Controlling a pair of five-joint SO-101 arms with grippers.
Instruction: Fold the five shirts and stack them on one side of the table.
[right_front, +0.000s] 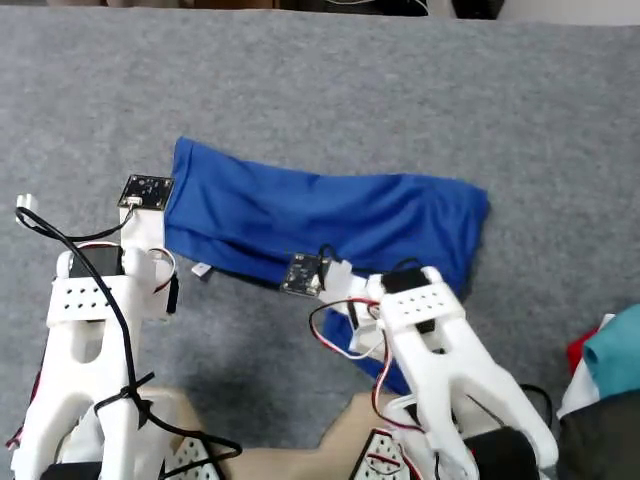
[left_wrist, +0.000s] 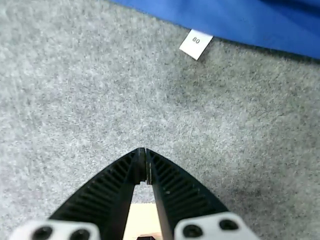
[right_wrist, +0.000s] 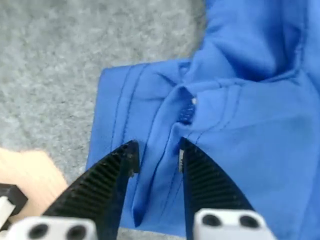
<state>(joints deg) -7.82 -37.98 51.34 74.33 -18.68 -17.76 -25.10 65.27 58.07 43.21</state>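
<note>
Early stage, I'd judge: blue shirt lies mid-table as a part-folded strip, heap of clothes at the edge looks unfolded, left gripper closed on nothing beside the tag, right gripper w/ jaws narrowly apart over shirt's hem.
</note>
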